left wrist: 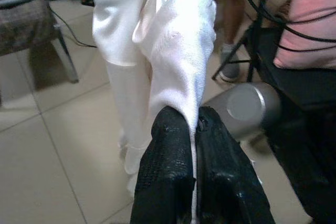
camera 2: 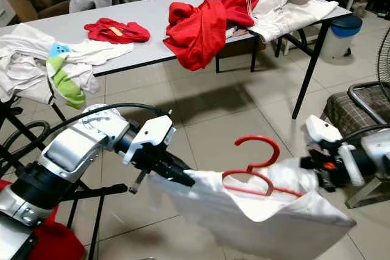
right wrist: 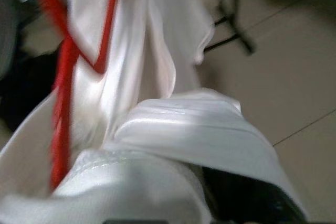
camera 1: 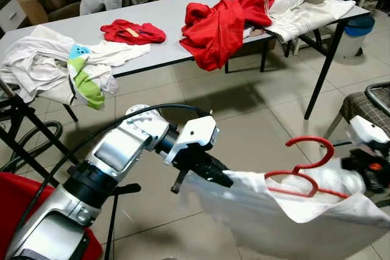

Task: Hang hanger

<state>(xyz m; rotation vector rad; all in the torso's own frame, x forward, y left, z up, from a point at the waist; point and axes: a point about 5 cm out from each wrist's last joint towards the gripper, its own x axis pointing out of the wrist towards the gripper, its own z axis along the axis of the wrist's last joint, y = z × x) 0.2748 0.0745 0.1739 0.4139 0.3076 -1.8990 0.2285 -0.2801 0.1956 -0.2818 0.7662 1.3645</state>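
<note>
Left eye view: a white garment [camera 1: 286,214] is held stretched between the two grippers, above the tiled floor and well short of the grey table [camera 1: 164,25]. A red hanger [camera 1: 303,173] is threaded into it, with the hook standing clear above the cloth and pointing away from the robot, toward the table.

The left gripper [camera 1: 210,173] is at the garment's left end. In the left wrist view its black fingers [left wrist: 168,171] are seen pressed together on a fold of the white cloth, with the hanger's red wire farther along the fabric from the fingertips.

The right gripper [camera 2: 314,172] is at the garment's right end. Cloth is draped over it in the right wrist view, so whether its fingers are clenched cannot be told.

The hanger's long axis runs from one gripper to the other, roughly parallel to the table's near edge. The hook is judged to lie nearer the right gripper, so the hanging move would probably be led from that side. A black rail can be made out beside the left arm.
</note>
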